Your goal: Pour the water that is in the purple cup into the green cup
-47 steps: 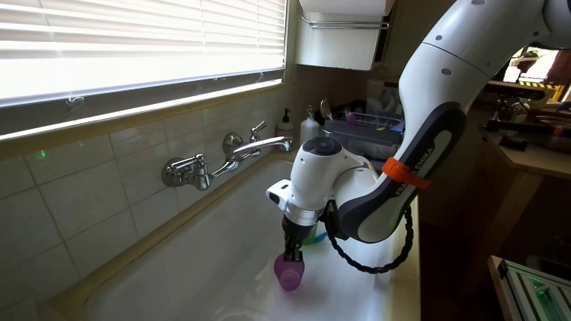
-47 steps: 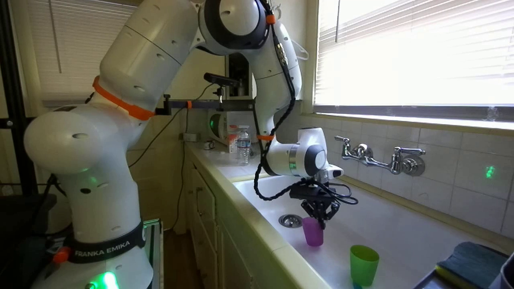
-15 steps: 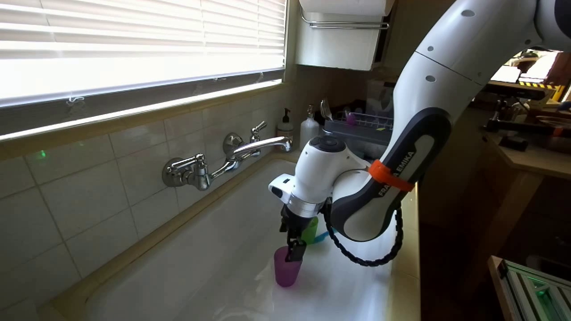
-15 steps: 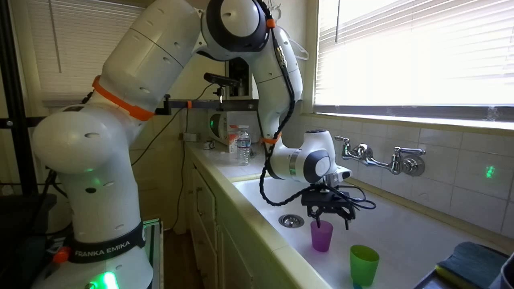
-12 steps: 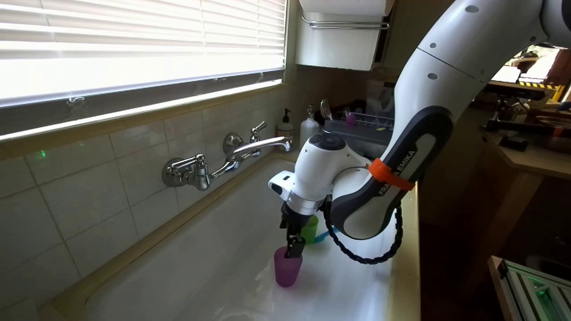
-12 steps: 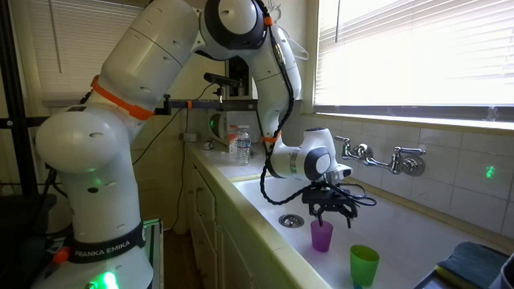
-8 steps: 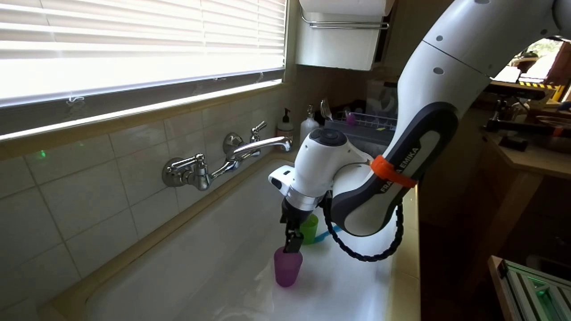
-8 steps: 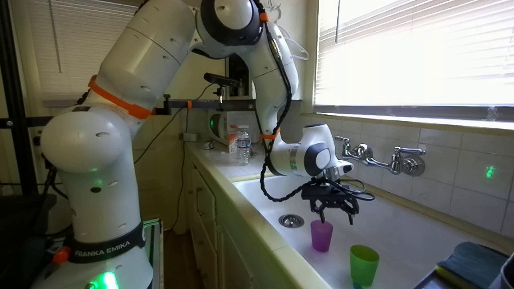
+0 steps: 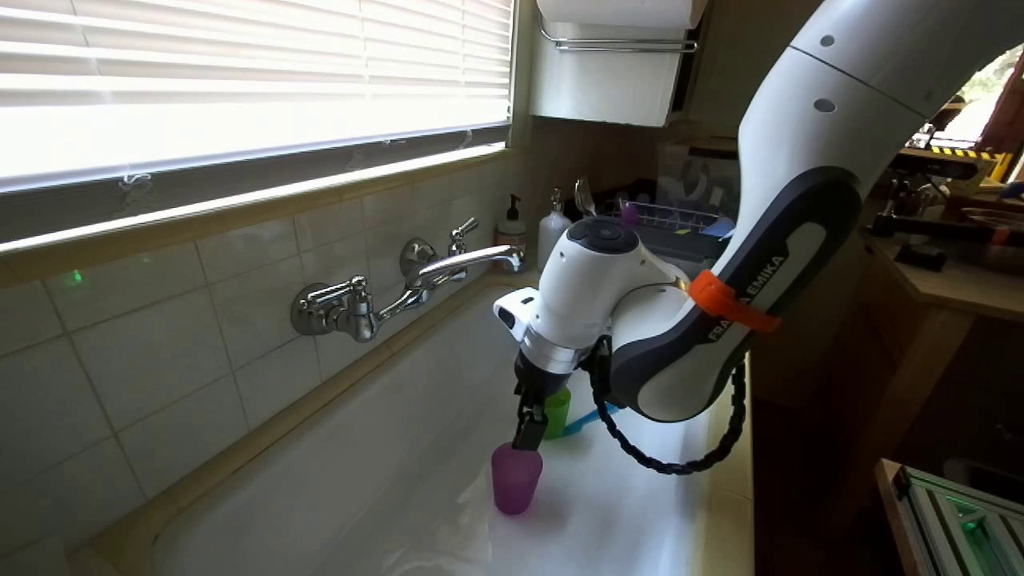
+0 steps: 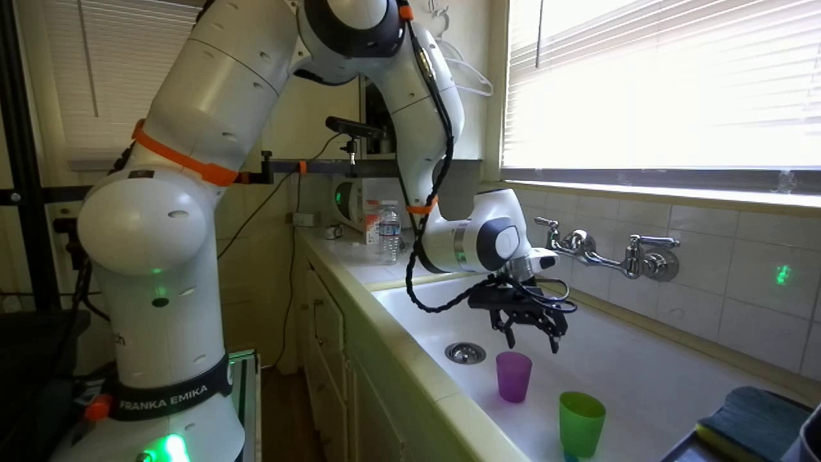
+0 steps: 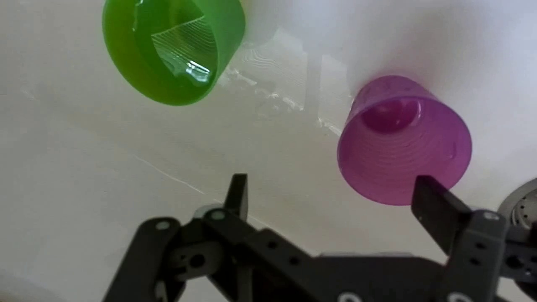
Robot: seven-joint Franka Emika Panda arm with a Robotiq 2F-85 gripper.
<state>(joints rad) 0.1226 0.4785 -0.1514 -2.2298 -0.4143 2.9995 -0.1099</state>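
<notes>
The purple cup [image 9: 516,484] stands upright on the sink floor, apart from the green cup [image 9: 558,412]. In an exterior view the purple cup [image 10: 514,378] is behind the green cup [image 10: 582,423]. My gripper [image 10: 533,349] hangs just above the purple cup, jaws wide apart and nothing between them. From the wrist, the gripper [image 11: 332,178] has one finger overlapping the near rim of the purple cup [image 11: 390,167] in the picture. The green cup [image 11: 172,50] shows a shiny, liquid-like surface inside. Whether the purple cup holds any water I cannot tell.
A blue stick-like piece [image 9: 590,419] lies by the green cup. The drain [image 10: 465,353] is near the purple cup. A chrome faucet [image 9: 432,276] juts from the tiled wall over the sink [image 9: 384,464]. A sponge [image 10: 760,417] rests on a tray at the near corner.
About three seconds ago the purple cup was tilted in my gripper's grasp; now it stands upright, let go. Over the last second the open gripper has risen off it, and the cup has stayed put.
</notes>
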